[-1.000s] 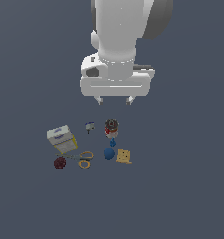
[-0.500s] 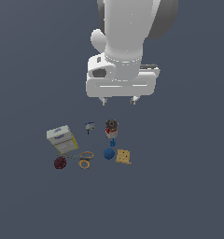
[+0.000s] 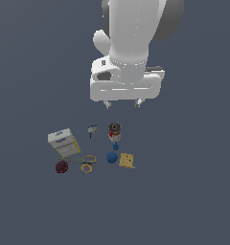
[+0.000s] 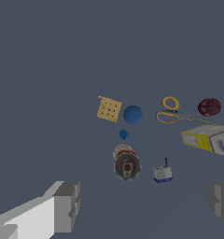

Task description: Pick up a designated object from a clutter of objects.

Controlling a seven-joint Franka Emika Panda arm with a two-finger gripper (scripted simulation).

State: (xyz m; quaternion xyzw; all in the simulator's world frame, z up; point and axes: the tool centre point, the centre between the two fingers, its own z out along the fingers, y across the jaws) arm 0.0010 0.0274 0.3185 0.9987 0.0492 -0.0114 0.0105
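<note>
Pincer (image 3: 122, 103) hangs released, jaws spread and empty, above the dark grey bench (image 3: 30, 210), whose edges are out of frame; tiny grey-and-pale-blue item with short dark stem (image 3: 92, 129) lies between white-and-yellow box (image 3: 63, 142) and red-black can (image 3: 114, 131).

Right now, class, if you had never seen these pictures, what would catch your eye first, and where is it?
The big white robot arm fills the top of the exterior view, its open end effector hanging well above the floor. Below it lies a small huddle of objects: a white-and-yellow box on the exterior view's left, a blue ball and yellow-handled scissors near the middle.
</note>
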